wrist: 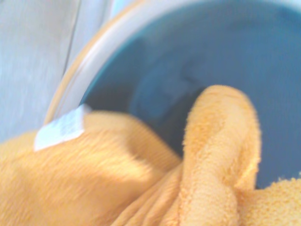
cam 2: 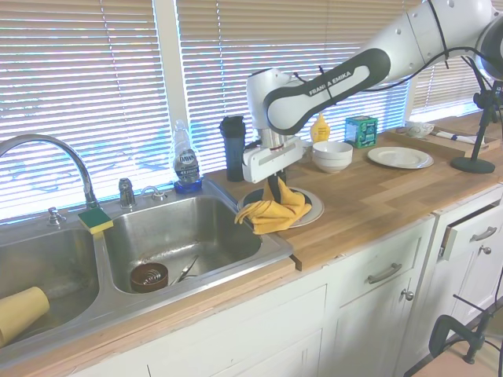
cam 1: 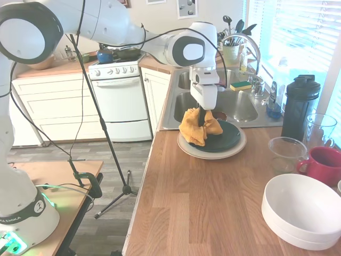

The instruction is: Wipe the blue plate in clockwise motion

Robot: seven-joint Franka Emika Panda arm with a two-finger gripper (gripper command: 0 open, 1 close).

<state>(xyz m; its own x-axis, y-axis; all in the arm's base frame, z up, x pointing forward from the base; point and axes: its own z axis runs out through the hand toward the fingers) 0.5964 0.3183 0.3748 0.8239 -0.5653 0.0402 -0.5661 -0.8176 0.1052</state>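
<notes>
A: Kitchen counter [cam 1: 213, 197] beside sink [cam 2: 185, 243]. Blue plate [cam 1: 224, 140] sits on cream plate [cam 1: 234, 150].

B: Gripper [cam 1: 201, 118] clenched on orange cloth [cam 1: 193, 127], pressing the plate. Wiping step; next likely needs a clockwise sweep, contact maintained.

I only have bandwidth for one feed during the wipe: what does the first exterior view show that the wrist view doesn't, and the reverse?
Only the first exterior view shows the gripper shut on the orange cloth, the sink behind and the red mug. Only the wrist view shows the cloth's white tag and the plate's surface up close. Both show the cloth on the blue plate, which sits on a cream plate.
</notes>
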